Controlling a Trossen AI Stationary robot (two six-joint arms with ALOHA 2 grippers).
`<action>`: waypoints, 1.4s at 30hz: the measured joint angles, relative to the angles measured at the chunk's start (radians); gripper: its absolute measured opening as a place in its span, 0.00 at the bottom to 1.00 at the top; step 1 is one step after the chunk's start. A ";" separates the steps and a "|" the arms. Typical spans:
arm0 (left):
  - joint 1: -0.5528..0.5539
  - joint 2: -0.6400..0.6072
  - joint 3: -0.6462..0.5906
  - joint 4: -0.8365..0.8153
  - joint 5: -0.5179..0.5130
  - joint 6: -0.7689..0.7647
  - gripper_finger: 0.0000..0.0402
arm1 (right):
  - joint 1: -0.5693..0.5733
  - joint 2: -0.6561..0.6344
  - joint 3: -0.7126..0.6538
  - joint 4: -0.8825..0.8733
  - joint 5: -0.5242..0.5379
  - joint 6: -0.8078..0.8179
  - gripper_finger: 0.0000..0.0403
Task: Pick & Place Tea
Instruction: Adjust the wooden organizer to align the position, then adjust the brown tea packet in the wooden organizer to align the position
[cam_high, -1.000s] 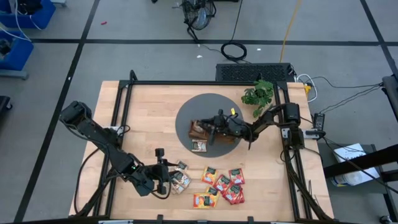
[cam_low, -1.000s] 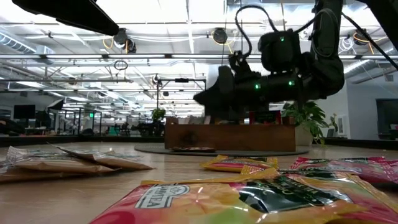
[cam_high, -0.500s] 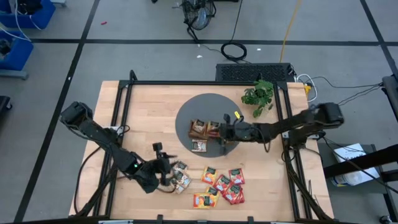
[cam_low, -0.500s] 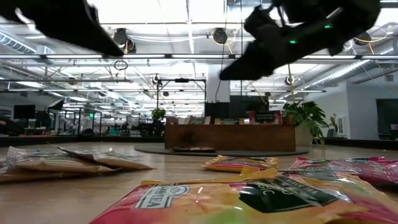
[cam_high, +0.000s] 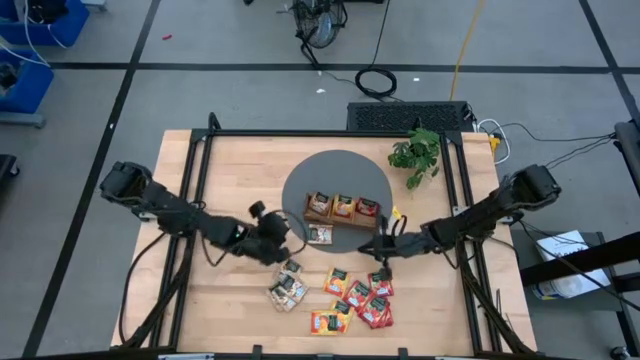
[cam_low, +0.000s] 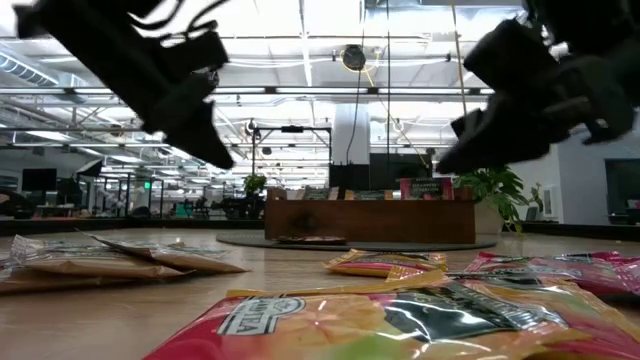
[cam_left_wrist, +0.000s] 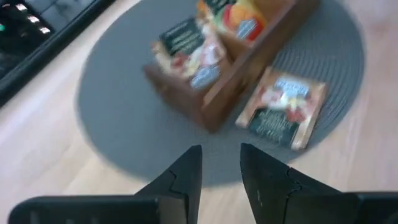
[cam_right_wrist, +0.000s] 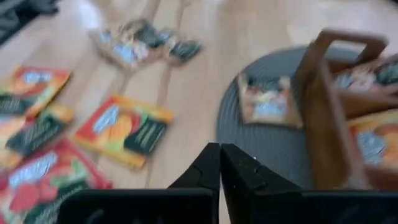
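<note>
1. Right tool (cam_high: 381, 249), fingers pressed together and pinching nothing, hangs just off the tray's (cam_high: 345, 219) front right corner; left tool (cam_high: 283, 238), fingers slightly spread and empty, hangs off the tray's front left.
2. The tray lies long axis across the desk (cam_high: 240, 180) on a grey mat (cam_high: 300, 185); each of its three compartments shows one sachet.
3. One beige sachet (cam_high: 320, 235) lies flat just in front of the tray.
4. Farther in front: at least three beige sachets (cam_high: 288, 291); about seven red and orange ones (cam_high: 358, 297), pointing every way.

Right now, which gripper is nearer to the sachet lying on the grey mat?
Left. The left gripper is just beside the sachet; the right gripper is farther away on its other side.
</note>
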 joint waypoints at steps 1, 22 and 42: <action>0.019 0.004 -0.009 0.041 0.007 0.025 0.29 | 0.006 0.001 -0.005 -0.008 0.008 0.010 0.01; 0.229 0.193 -0.016 0.194 0.278 0.066 0.29 | -0.055 0.001 -0.123 -0.030 0.254 0.144 0.00; 0.145 0.133 0.073 0.194 0.466 0.205 0.29 | -0.032 0.001 -0.123 0.095 0.265 0.072 0.00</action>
